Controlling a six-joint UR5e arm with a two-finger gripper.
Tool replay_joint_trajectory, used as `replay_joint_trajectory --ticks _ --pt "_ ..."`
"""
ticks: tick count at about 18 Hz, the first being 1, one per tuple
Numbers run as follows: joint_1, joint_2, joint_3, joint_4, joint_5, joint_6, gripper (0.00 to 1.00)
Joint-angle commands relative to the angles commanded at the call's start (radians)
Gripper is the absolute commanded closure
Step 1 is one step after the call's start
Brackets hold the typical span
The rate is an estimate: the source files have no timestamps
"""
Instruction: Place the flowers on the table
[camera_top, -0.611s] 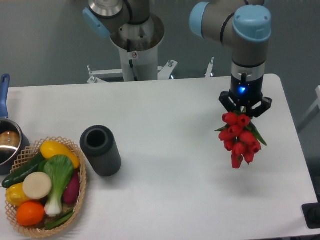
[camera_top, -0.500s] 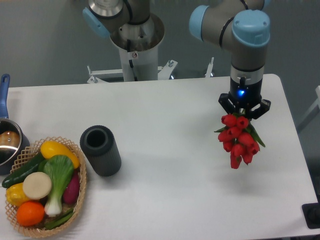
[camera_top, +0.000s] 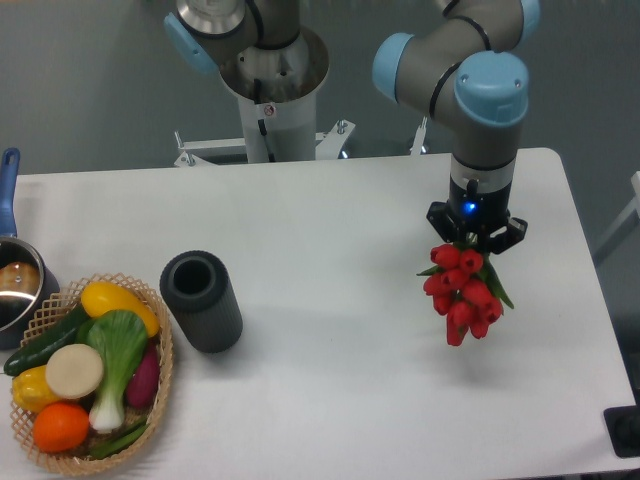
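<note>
Gripper (camera_top: 475, 232) — clenched on the red tulip bunch (camera_top: 460, 292) — has drifted left over the table (camera_top: 330, 230); release not yet due.

We see a white table (camera_top: 330, 220): dark cylindrical vase (camera_top: 201, 301) left of centre, wicker vegetable basket (camera_top: 160, 385) at front-left corner, pot (camera_top: 18, 285) at left edge.

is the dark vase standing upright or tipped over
Upright: the dark vase stands on the table, its round open mouth facing up, beside the basket.
</note>
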Motion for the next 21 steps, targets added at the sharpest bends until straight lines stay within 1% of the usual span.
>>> replay_joint_trajectory --ticks 1,3,6,7,8,9,12,21 --pt "-0.011 -0.002 0.002 -0.002 0.000 0.000 0.92" --pt "-0.018 -0.003 0.000 -0.002 -0.002 0.000 0.80" --pt "-0.028 -0.003 0.002 -0.002 -0.005 0.000 0.70" --pt "-0.029 -0.002 0.003 -0.003 -0.006 -0.003 0.64" --pt "-0.029 -0.002 0.002 0.003 -0.006 -0.005 0.29" --pt "-0.029 0.000 0.002 0.003 -0.003 -0.005 0.00" --pt "-0.028 0.002 -0.003 0.018 -0.003 0.001 0.00" --pt "-0.014 0.008 -0.017 0.028 0.000 0.002 0.00"
